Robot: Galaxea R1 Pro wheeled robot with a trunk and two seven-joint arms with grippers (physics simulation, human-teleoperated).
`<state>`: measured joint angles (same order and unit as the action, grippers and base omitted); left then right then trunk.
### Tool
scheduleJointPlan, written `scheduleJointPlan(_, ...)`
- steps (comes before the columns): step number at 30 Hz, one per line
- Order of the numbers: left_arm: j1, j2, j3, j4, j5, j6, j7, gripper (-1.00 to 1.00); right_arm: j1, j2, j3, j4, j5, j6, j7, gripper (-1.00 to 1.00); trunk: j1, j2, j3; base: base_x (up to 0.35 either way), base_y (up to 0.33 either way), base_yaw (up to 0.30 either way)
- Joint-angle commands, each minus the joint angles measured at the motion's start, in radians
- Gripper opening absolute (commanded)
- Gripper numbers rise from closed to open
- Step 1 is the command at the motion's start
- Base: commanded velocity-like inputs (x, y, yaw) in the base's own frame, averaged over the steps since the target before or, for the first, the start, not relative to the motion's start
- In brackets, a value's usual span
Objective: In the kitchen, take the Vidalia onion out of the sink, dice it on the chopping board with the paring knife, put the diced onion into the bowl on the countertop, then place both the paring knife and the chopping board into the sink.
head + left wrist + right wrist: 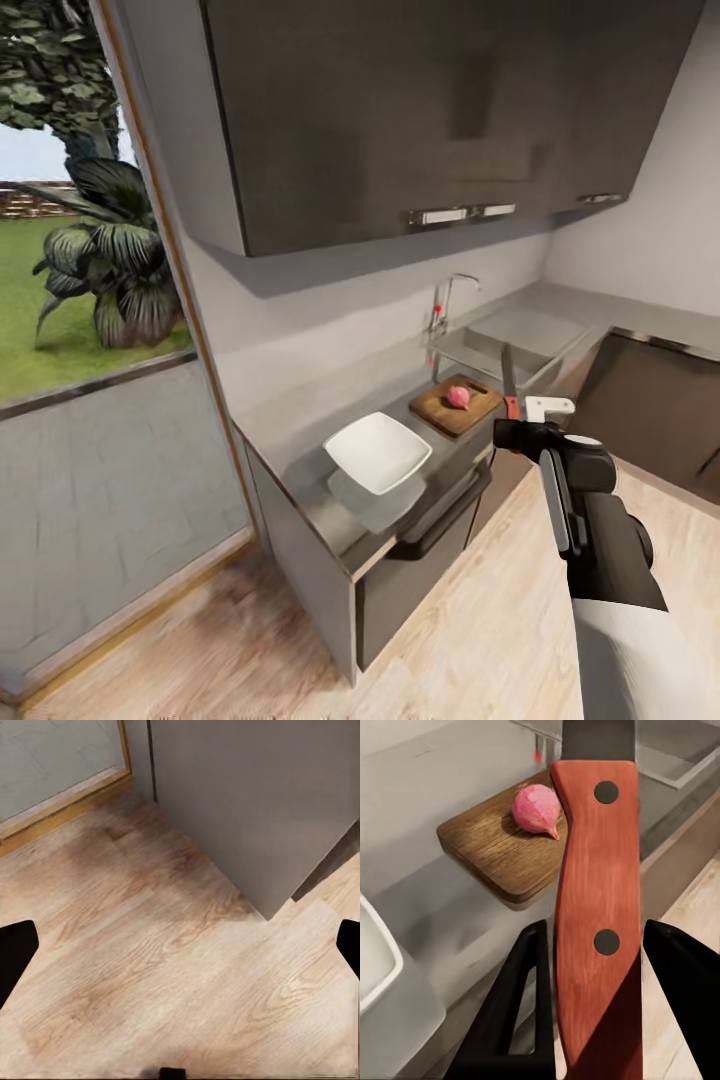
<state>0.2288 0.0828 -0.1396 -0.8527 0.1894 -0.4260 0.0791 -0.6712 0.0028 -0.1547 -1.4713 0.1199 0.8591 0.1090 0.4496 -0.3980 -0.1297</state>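
Note:
The pink Vidalia onion (458, 397) (538, 808) lies whole on the dark wooden chopping board (447, 412) (495, 851), which rests on the grey countertop (330, 500) just before the sink (500, 345). The white bowl (378, 452) (373, 960) stands nearer me on the same countertop. My right gripper (516, 424) (596, 937) is shut on the paring knife (510, 385) (596, 900), held by its red handle with the blade pointing up, in the air just off the counter's front edge beside the board. My left gripper (180, 952) is open over bare wooden floor.
A chrome faucet (447, 300) with a red knob stands behind the sink. Dark wall cabinets (420, 110) hang above the counter. A glass door (90, 400) is on the left. A dark cabinet (655, 400) runs along the right wall, with wooden floor (480, 640) in front.

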Motion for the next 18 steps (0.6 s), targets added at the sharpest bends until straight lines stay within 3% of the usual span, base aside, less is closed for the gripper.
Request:
scheduleJointPlan(1,0.0,0.002,-0.006,0.002,0.005,-0.002,0.008,1.0,-0.001,0.0,-0.002,-0.001,0.01,0.004,0.011,-1.0,0.0,-0.002,-0.002,-0.107,-0.286,0.284)
scheduleJointPlan(18,0.0,0.002,-0.005,0.009,0.005,-0.002,0.008,1.0,-0.001,0.0,-0.002,0.001,0.007,0.004,0.011,-1.0,0.0,-0.002,-0.002,-0.008,-0.297,0.284)
